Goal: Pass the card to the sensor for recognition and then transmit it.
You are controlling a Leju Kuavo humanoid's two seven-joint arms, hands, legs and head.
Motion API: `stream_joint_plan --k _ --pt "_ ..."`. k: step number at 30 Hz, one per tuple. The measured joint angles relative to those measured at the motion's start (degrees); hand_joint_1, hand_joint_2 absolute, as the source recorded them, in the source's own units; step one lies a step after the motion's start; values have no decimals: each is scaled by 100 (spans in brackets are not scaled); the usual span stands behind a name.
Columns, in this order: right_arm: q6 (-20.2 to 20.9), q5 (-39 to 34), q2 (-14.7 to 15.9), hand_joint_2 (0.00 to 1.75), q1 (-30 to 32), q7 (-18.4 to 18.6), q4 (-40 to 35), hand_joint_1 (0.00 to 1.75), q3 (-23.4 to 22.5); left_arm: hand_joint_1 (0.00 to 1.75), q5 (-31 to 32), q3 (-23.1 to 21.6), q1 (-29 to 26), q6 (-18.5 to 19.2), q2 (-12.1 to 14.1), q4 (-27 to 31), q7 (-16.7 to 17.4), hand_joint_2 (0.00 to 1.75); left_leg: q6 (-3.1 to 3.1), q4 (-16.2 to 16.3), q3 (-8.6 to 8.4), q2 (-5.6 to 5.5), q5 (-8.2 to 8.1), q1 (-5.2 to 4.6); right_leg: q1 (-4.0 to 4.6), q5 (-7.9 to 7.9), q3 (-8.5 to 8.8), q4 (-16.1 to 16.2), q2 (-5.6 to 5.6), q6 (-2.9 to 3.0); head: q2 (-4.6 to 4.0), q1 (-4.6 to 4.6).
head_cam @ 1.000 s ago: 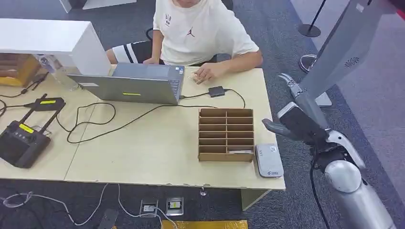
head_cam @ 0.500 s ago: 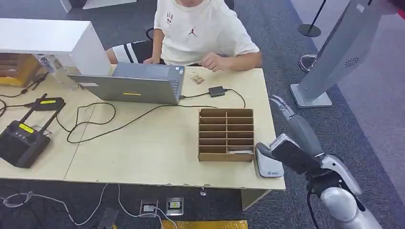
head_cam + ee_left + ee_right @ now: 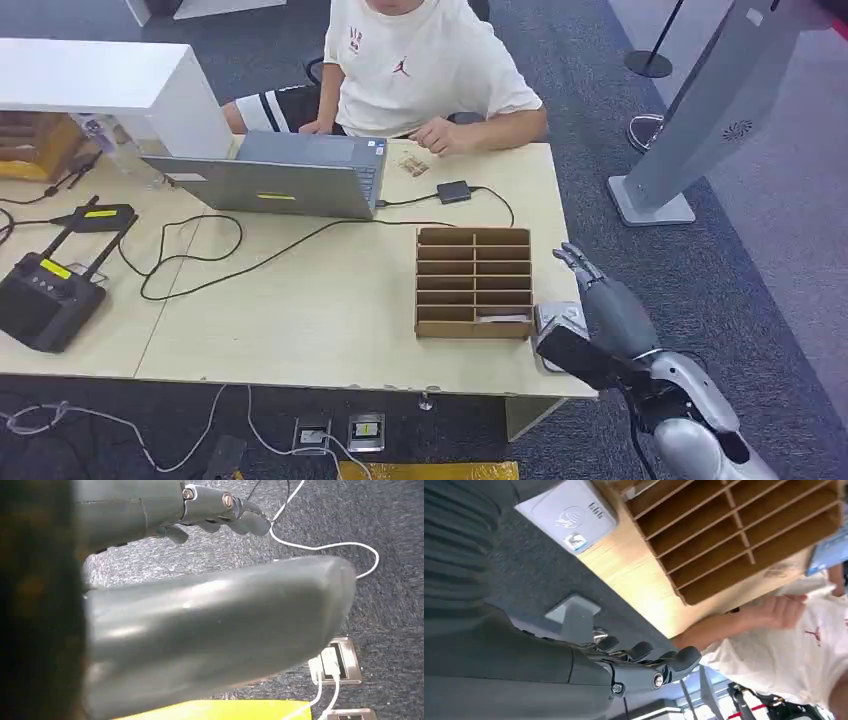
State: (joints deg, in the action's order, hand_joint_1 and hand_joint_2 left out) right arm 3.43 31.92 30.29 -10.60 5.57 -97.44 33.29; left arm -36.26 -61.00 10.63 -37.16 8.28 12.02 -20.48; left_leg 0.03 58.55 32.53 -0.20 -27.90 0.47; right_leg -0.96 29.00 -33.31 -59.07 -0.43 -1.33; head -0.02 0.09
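- The table (image 3: 330, 320), light wood, filled the left and centre of the head view, with dark grey carpet around it.
- A person in a white shirt (image 3: 425, 60) sat at the table's far edge, top centre of the frame, one hand (image 3: 437, 136) resting on the tabletop.
- An open laptop (image 3: 275, 180) stood in the upper left-centre of the frame, a cable running from it across the table.
- The cardboard rack (image 3: 473, 282), divided into rows of slots, lay right of centre; a card (image 3: 503, 318) sat in its nearest right slot.
- The right hand (image 3: 590, 300) hung at the lower right of the frame, just off the table's right edge, fingers stretched out and apart, holding nothing.
- The white sensor (image 3: 558, 322) lay at the table's near right corner, just beside the rack and partly hidden by the right hand.
- In the left wrist view, the left hand (image 3: 200, 510) hung over the carpet, fingers slightly curled and apart, nothing in them.
- A small card (image 3: 411, 165) with a printed pattern lay near the person's hand.
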Motion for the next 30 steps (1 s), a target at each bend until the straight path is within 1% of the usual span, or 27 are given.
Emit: stream_joint_plan --k 4,12,16,21,30 --pt "-164 439 9 175 -63 146 301 0 179 0 15 52 -1 11 -11 0 28 0 -3 0 -1 0 -2 0 0 0 0 0 0 0 0 0" --pt "-205 780 24 175 -140 190 627 0 393 0 -17 100 -9 7 -24 0 72 0 -3 0 1 -1 -2 0 0 0 0 0 -2 0 0 0" --pt "-493 946 17 175 -178 229 821 0 481 0 0 103 -10 9 -26 0 85 0 -3 0 2 0 -2 0 0 0 0 0 -1 0 0 0" --pt "-699 1027 -13 175 -295 133 1090 0 535 0 68 103 -7 13 -26 0 113 0 -3 0 1 0 -2 0 0 0 0 0 -2 0 0 0" --pt "-728 1023 -118 175 -369 -66 1331 0 618 0 122 100 63 26 -33 0 140 0 -3 0 1 0 -2 0 0 0 0 -1 -1 0 0 0"
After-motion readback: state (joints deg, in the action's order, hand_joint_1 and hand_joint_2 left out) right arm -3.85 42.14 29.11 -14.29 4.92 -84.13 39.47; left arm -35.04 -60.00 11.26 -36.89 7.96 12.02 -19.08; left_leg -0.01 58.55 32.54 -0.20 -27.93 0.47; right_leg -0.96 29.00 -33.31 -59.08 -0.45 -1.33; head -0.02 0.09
